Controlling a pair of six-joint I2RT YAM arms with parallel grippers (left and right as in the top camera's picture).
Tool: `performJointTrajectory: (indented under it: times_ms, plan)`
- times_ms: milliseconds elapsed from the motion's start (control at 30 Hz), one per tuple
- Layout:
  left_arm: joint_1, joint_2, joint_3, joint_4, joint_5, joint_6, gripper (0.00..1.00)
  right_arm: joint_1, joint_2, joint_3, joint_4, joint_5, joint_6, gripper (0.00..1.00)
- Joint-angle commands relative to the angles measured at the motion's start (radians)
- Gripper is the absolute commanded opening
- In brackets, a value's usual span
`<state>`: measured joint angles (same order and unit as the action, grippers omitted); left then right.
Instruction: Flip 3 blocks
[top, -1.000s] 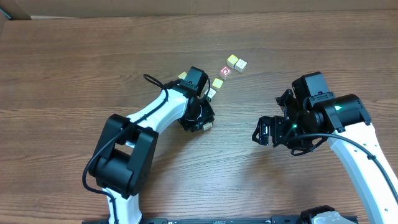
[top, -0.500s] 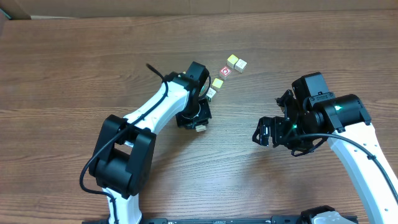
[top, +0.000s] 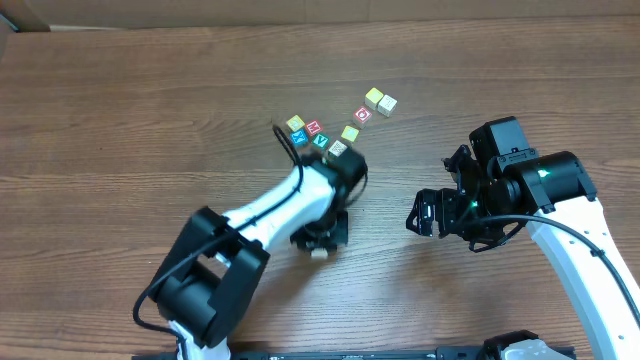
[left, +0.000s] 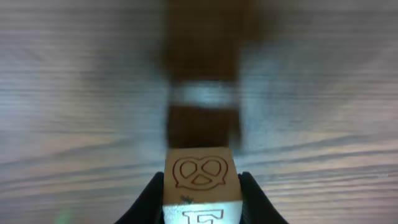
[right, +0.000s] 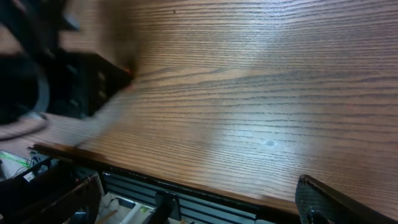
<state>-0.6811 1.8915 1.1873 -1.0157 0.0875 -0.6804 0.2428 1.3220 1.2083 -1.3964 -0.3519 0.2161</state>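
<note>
My left gripper (left: 201, 194) is shut on a pale wooden block (left: 200, 174), which shows a pretzel drawing on one face and a letter F on another. In the overhead view this gripper (top: 320, 238) sits toward the near side of the table, the block (top: 319, 252) peeking out at its tip. Behind it, a green-faced block (top: 320, 141) and a whitish-tan block (top: 338, 148) lie in a loose row. My right gripper (top: 424, 212) hovers at the right, open and holding nothing; its fingers (right: 320, 199) frame the table's front edge.
Other cubes lie in the same row: a yellow one (top: 295, 123), a red one (top: 313, 127), a blue one (top: 301, 138), a yellow-green one (top: 350, 133), a red O cube (top: 363, 114), and a yellow and tan pair (top: 380, 101) at the far right.
The left arm has pulled back from the row toward the table's near side with the pale block, uncovering several cubes. The right arm has not moved.
</note>
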Motion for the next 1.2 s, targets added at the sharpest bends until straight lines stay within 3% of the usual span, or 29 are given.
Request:
performJointTrajectory:
  times_ms: [0, 167, 333, 567, 700, 867, 1000, 1033, 1167]
  plan:
    - [-0.019, -0.106, -0.107, 0.075, 0.072, -0.127, 0.11, -0.003, -0.011, 0.023, 0.003, -0.003, -0.008, 1.00]
    - [-0.019, -0.231, -0.227, 0.204, 0.090, -0.189, 0.21, -0.003, -0.011, 0.024, 0.013, -0.003, -0.008, 1.00]
    - [-0.019, -0.267, -0.258, 0.211, 0.089, -0.177, 0.37, -0.003, -0.011, 0.024, 0.022, -0.004, -0.008, 1.00]
    - [-0.019, -0.264, -0.263, 0.214, 0.081, -0.142, 0.45, -0.003, -0.011, 0.024, 0.021, -0.005, -0.007, 1.00]
    - [-0.013, -0.266, -0.256, 0.220, 0.070, -0.135, 0.45, -0.003, -0.011, 0.024, 0.021, -0.005, -0.007, 1.00]
    - [0.023, -0.292, -0.179, 0.182, 0.058, -0.104, 0.50, -0.003, -0.011, 0.024, 0.021, -0.005, -0.008, 1.00]
    - [0.067, -0.296, -0.065, 0.140, 0.032, -0.040, 0.80, -0.003, -0.011, 0.023, 0.025, -0.005, -0.008, 1.00]
    - [0.082, -0.294, -0.038, 0.134, 0.033, -0.027, 0.82, -0.003, -0.011, 0.024, 0.027, -0.005, -0.008, 1.00]
    - [0.180, -0.251, 0.085, 0.095, 0.033, 0.007, 0.81, -0.003, -0.011, 0.023, 0.031, -0.005, -0.008, 1.00]
